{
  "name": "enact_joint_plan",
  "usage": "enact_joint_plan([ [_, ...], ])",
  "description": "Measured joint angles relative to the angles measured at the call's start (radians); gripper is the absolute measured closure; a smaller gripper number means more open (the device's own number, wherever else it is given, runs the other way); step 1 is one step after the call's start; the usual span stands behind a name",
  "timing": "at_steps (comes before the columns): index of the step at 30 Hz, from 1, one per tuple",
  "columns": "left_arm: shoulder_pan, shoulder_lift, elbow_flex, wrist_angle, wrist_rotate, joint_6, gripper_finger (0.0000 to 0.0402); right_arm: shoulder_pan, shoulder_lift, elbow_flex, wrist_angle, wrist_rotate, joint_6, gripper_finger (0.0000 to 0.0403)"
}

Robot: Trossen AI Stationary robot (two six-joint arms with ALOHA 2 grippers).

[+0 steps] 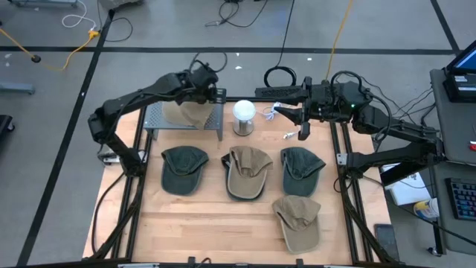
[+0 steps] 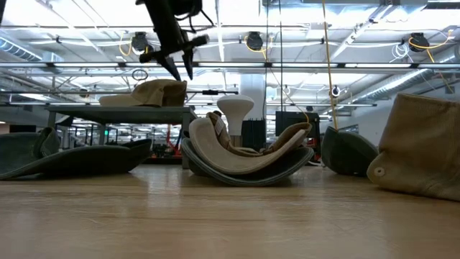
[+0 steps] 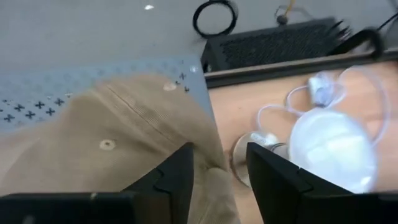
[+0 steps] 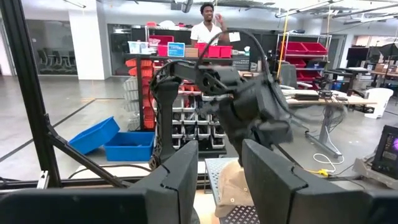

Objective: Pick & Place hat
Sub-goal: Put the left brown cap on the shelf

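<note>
1. Six hats in all, and the widest thing under them is the wooden surface (image 1: pixel 223 223), with five hats lying on its boards: a dark green hat (image 1: pixel 184 168), a tan hat (image 1: pixel 248 172) stacked on a second green one, a third green hat (image 1: pixel 302 167) and a tan one nearest the front edge (image 1: pixel 298 219).
2. The perforated metal shelf (image 1: pixel 160 117) stands at the back left of the surface — it carries the sixth hat, the khaki hat (image 1: pixel 186 112), which I judge to be the one in play.
3. The left arm reaches in over that shelf; the right arm waits at the back right, near the white stand (image 1: pixel 244 112), its right hand (image 1: pixel 303 132) hanging apart from every hat with fingers parted and nothing between them.
4. The left hand (image 2: pixel 180 70) hovers just above the khaki hat, clear of the cloth in the low view, fingers apart and empty.
5. The relation that matters: the hat lies directly below the left hand and slightly toward the shelf's middle, its brim running along the shelf's length — the left hand is far nearer than the right.
</note>
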Motion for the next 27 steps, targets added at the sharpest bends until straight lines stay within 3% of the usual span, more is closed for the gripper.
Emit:
enact_joint_plan([
  [10, -0.018, 0.059, 0.0, -0.023, -0.036, -0.007, 0.0257, 0.0, 0.0, 0.0, 0.0, -0.102, -0.035, 0.0284],
  [16, -0.015, 0.059, 0.0, -0.081, -0.071, 0.035, 0.0257, 0.0, 0.0, 0.0, 0.0, -0.105, -0.06, 0.0284],
  [22, -0.019, 0.052, 0.0, 0.059, 0.016, 0.144, 0.0257, 0.0, 0.0, 0.0, 0.0, -0.104, -0.061, 0.0284],
  [27, -0.017, 0.049, -0.001, 0.172, 0.274, 0.12, 0.0257, 0.0, 0.0, 0.0, 0.0, -0.104, -0.061, 0.0284],
])
